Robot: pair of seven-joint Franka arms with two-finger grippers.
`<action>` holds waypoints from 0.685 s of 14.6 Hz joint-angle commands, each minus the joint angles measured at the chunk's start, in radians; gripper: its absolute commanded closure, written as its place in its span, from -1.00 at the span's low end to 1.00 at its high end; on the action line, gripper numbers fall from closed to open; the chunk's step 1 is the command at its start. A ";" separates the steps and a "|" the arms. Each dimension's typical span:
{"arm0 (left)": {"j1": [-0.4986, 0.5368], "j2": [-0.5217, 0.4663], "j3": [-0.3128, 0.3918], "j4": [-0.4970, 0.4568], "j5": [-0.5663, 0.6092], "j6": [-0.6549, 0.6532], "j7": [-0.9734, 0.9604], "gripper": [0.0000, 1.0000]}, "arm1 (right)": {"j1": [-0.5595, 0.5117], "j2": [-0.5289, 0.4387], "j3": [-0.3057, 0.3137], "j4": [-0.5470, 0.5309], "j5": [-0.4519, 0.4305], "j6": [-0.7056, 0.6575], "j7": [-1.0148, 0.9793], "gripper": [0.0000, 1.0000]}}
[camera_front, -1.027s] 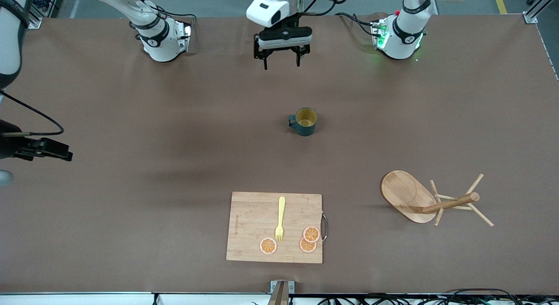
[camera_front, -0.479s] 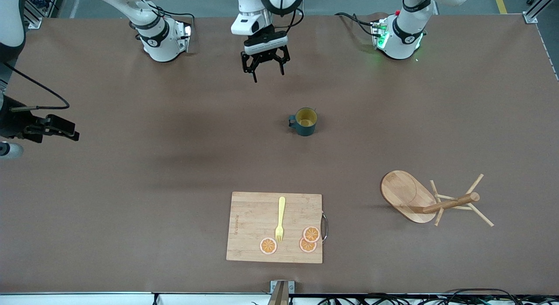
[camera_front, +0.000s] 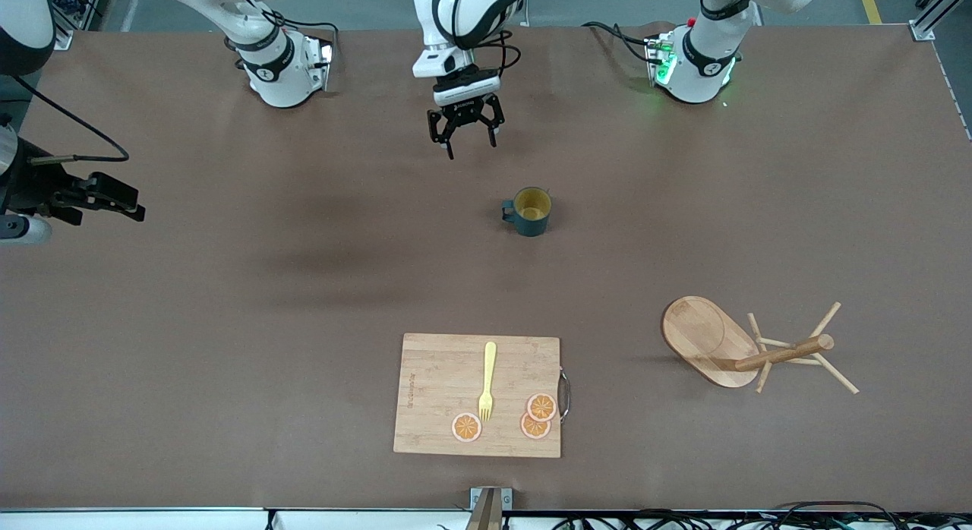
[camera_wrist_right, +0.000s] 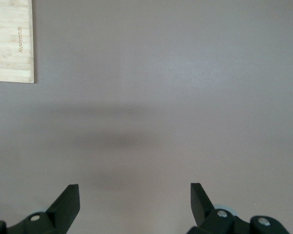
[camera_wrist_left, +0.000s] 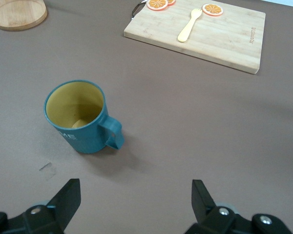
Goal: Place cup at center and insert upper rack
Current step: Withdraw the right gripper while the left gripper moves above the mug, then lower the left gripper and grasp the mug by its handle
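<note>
I can read "ME" in white on the cup (camera_wrist_left: 83,119). My left end effector (camera_front: 466,141) hangs wide open over the bare surface (camera_front: 228,302), holding nothing. My right end effector (camera_front: 114,200) is open and empty too, at the right arm's end. The cup stands upright mid-surface. The rack (camera_front: 748,348) lies tipped over, nearer the camera.
</note>
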 commanded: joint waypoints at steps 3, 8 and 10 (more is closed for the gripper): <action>-0.035 0.096 0.004 -0.042 0.203 -0.116 -0.135 -1.00 | -0.034 -0.043 0.003 -0.045 -0.016 0.021 -0.001 -1.00; -0.035 0.184 0.034 -0.040 0.351 -0.121 -0.239 -0.99 | -0.051 -0.027 0.004 -0.050 -0.014 0.065 0.000 -1.00; -0.043 0.195 0.057 -0.034 0.375 -0.121 -0.239 -0.99 | -0.043 -0.027 0.004 -0.050 -0.012 0.024 0.005 -1.00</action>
